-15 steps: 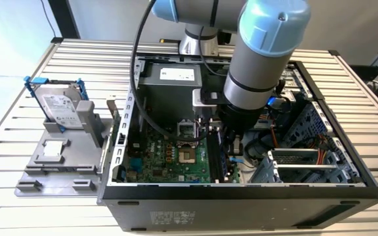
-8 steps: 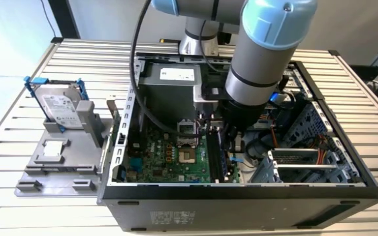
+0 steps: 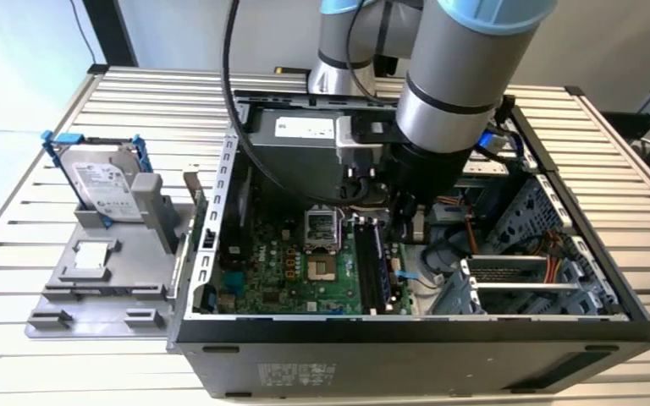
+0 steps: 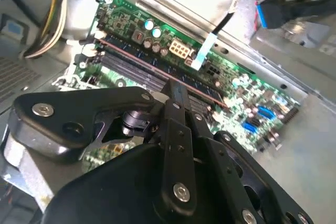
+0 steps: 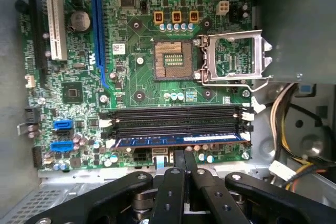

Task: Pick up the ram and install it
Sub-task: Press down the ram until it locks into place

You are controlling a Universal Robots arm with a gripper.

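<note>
First wrist view: ram (image 5: 178,140) seated in mobo (image 5: 136,72) slot — end effector (image 5: 182,157) just beside.

Arm (image 3: 449,93) reaches steeply down; tool (image 5: 182,157) fingers pressed together, empty.

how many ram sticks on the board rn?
1. The slim dark circuit-board ram stick sits in the black memory slot nearest the end effector; the other slots look empty.
</note>
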